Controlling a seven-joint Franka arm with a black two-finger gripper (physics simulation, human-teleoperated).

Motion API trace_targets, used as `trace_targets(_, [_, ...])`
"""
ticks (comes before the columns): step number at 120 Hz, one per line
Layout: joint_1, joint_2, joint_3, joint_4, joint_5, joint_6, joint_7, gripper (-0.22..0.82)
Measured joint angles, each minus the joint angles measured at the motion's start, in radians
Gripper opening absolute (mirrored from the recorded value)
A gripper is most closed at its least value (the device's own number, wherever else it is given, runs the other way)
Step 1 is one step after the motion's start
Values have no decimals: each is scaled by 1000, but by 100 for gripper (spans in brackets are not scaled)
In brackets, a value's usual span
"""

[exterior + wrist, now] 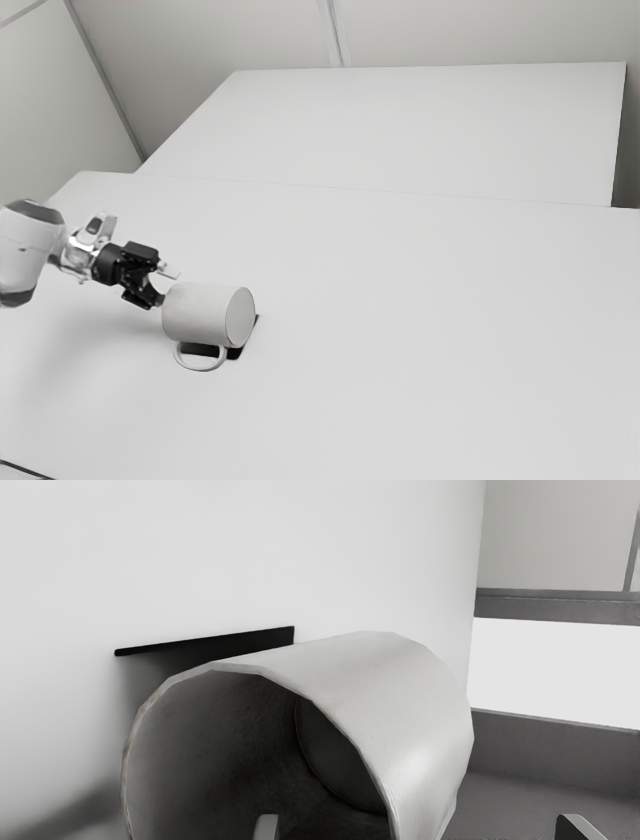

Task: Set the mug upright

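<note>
The hand's (168, 287) two fingers stand spread, one at the mouth of the single mug (200, 314), which lies sideways on the desk (400, 370) just ahead, partly hiding one flat black piece (236, 352).

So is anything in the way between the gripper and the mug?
Nothing visible stands between the open gripper and the mug, whose mouth faces it. The black patch shows under and beside the mug, not between the two.
</note>
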Motion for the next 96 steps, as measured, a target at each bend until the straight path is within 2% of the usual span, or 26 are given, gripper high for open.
trace_targets(12, [2, 19, -1, -3, -20, -27, 34, 58])
trace_targets(32, [4, 23, -2, -23, -52, -75, 82, 17])
trace_targets(47, [5, 22, -8, -41, -77, -102, 111, -1])
trace_targets(65, [4, 8, -9, -41, -102, -119, 139, -11])
trace_targets(96, [-24, -80, -12, -35, -88, -115, 157, -16])
